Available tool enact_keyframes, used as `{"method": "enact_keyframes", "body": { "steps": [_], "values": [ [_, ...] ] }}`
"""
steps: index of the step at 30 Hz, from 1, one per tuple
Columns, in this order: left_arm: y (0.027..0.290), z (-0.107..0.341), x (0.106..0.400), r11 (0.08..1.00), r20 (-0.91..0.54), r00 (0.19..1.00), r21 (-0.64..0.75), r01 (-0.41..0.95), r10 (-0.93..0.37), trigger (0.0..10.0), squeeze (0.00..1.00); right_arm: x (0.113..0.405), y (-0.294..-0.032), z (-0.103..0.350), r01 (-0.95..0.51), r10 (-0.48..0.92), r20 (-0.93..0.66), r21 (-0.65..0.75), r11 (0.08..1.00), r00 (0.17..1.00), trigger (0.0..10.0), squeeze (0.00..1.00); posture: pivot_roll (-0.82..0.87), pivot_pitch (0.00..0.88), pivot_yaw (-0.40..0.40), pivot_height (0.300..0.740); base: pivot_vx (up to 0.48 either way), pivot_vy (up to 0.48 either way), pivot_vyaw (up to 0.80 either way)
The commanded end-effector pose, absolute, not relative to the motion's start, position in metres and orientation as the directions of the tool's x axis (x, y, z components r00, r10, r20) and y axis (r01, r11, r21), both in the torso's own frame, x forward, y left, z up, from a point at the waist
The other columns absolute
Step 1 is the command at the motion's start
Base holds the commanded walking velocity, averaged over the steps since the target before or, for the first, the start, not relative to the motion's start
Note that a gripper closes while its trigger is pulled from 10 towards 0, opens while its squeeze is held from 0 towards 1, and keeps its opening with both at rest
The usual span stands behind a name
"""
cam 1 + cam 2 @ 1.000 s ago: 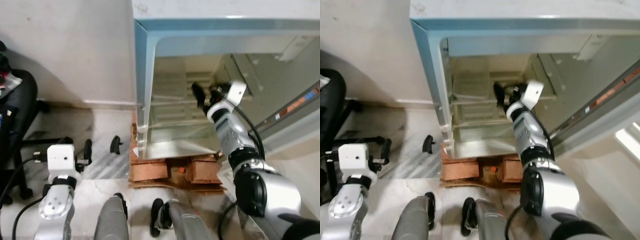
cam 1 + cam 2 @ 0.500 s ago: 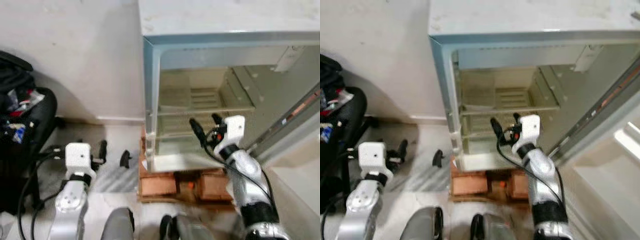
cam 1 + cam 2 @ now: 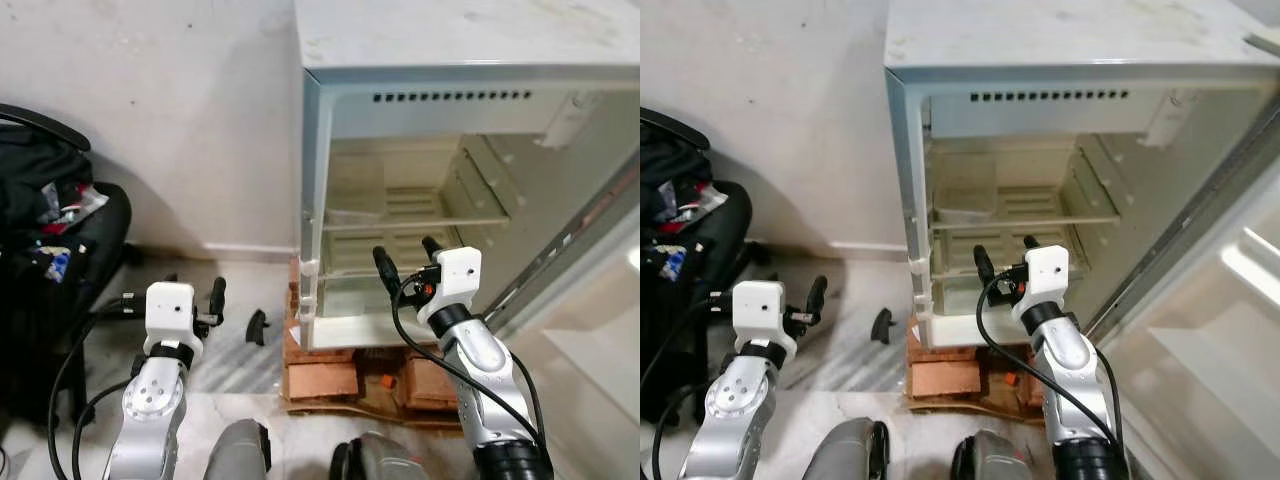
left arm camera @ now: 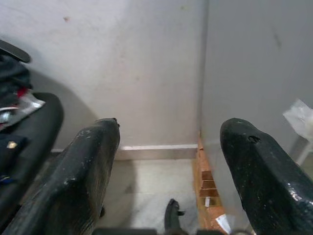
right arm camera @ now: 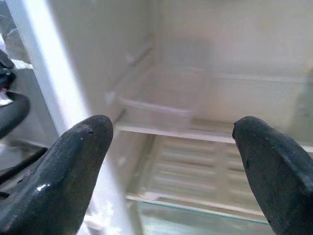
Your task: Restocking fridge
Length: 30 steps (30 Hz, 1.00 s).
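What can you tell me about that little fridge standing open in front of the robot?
The fridge is small, pale blue-grey outside with a white top and cream lining. Its door is swung open on the robot's right. Inside are clear shelves, and a clear plastic box sits on the upper shelf. A vent slot row runs along the top inside. It stands on bricks on the floor beside a wall. The right end effector, open, hovers at its opening.

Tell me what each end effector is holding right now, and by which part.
Nothing. The left end effector and the right end effector, which faces the open fridge, are both open and empty.
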State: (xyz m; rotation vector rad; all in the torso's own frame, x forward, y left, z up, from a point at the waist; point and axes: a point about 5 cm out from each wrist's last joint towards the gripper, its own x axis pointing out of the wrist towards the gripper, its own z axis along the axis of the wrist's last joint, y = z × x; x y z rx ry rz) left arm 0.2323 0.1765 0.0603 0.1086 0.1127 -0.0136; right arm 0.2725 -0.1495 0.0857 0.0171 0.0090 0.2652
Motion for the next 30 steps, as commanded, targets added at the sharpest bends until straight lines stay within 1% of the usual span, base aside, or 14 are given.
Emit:
{"method": "enact_keyframes", "body": {
  "steps": [1, 4, 7, 8, 9, 11, 12, 15, 18, 20, 24, 25, 26, 30],
  "values": [
    [0.176, 0.06, 0.229, 0.993, -0.115, 0.993, 0.116, 0.018, -0.004, 10.0, 0.0, 0.275, -0.159, 0.09, -0.205, 0.205, 0.001, -0.056, 0.977, 0.979, 10.0, 0.0, 0.1, 0.079, -0.034, 0.74, -0.244, 0.0, 0.0],
    [0.176, 0.06, 0.229, 0.993, -0.115, 0.993, 0.118, 0.017, -0.003, 10.0, 0.0, 0.276, -0.16, 0.091, -0.196, 0.197, 0.005, -0.08, 0.977, 0.98, 10.0, 0.0, 0.1, 0.085, -0.037, 0.74, -0.246, 0.0, 0.0],
    [0.176, 0.06, 0.23, 0.993, -0.114, 0.994, 0.12, 0.015, -0.001, 10.0, 0.0, 0.278, -0.162, 0.095, -0.173, 0.174, 0.015, -0.043, 0.984, 0.985, 10.0, 0.0, 0.09, 0.094, -0.041, 0.74, -0.244, 0.0, 0.0],
    [0.174, 0.061, 0.232, 0.992, -0.11, 0.994, 0.122, 0.02, -0.007, 10.0, 0.0, 0.279, -0.163, 0.096, -0.139, 0.141, 0.029, -0.075, 0.987, 0.99, 10.0, 0.0, 0.08, 0.095, -0.041, 0.74, -0.244, 0.0, 0.0],
    [0.173, 0.061, 0.233, 0.992, -0.106, 0.994, 0.125, 0.025, -0.012, 10.0, 0.0, 0.279, -0.162, 0.095, -0.138, 0.14, 0.023, -0.078, 0.987, 0.99, 10.0, 0.0, 0.08, 0.096, -0.041, 0.74, -0.244, 0.0, 0.0],
    [0.172, 0.061, 0.234, 0.991, -0.101, 0.995, 0.128, 0.035, -0.022, 10.0, 0.0, 0.277, -0.161, 0.094, -0.143, 0.145, 0.014, -0.075, 0.987, 0.989, 10.0, 0.0, 0.08, 0.095, -0.044, 0.74, -0.242, 0.0, 0.0],
    [0.17, 0.061, 0.234, 0.99, -0.099, 0.994, 0.135, 0.047, -0.034, 10.0, 0.0, 0.275, -0.158, 0.093, -0.157, 0.158, 0.009, -0.041, 0.987, 0.987, 10.0, 0.0, 0.08, 0.093, -0.045, 0.74, 0.0, 0.0, 0.0],
    [0.171, 0.061, 0.238, 0.988, -0.096, 0.995, 0.147, 0.051, -0.037, 10.0, 0.0, 0.274, -0.153, 0.09, -0.188, 0.188, 0.003, -0.022, 0.982, 0.982, 10.0, 0.0, 0.07, 0.086, -0.034, 0.74, 0.0, 0.0, 0.0],
    [0.174, 0.065, 0.247, 0.988, -0.077, 0.997, 0.153, 0.031, -0.019, 10.0, 0.0, 0.277, -0.157, 0.087, -0.12, 0.12, 0.007, -0.068, 0.99, 0.993, 10.0, 0.0, 0.05, 0.073, -0.012, 0.74, 0.0, 0.0, 0.0],
    [0.173, 0.07, 0.254, 0.988, -0.059, 0.998, 0.147, 0.044, -0.035, 10.0, 0.0, 0.28, -0.16, 0.087, -0.076, 0.077, 0.014, -0.014, 0.997, 0.997, 10.0, 0.0, 0.05, 0.067, -0.003, 0.74, 0.0, 0.0, 0.0],
    [0.167, 0.072, 0.26, 0.987, -0.037, 0.998, 0.151, 0.05, -0.045, 10.0, 0.0, 0.28, -0.169, 0.081, 0.013, -0.014, -0.009, -0.049, 0.999, 1.0, 10.0, 0.0, 0.05, 0.067, 0.0, 0.74, 0.0, 0.0, 0.0],
    [0.163, 0.075, 0.261, 0.99, -0.023, 0.999, 0.133, 0.038, -0.035, 10.0, 0.0, 0.278, -0.165, 0.078, -0.025, 0.025, -0.038, 0.021, 0.999, 0.999, 10.0, 0.0, 0.07, 0.076, -0.006, 0.74, 0.0, 0.0, 0.0],
    [0.162, 0.076, 0.26, 0.991, -0.017, 0.999, 0.13, 0.037, -0.035, 10.0, 0.0, 0.277, -0.164, 0.079, -0.03, 0.032, -0.041, 0.034, 0.999, 0.999, 10.0, 0.0, 0.07, 0.078, -0.011, 0.74, 0.0, 0.0, 0.0],
    [0.167, 0.073, 0.254, 0.992, -0.011, 1.0, 0.128, 0.007, -0.006, 10.0, 0.0, 0.278, -0.168, 0.079, -0.007, 0.007, -0.039, 0.023, 1.0, 0.999, 10.0, 0.0, 0.06, 0.081, -0.022, 0.74, 0.0, 0.0, 0.0]
  ]
}}
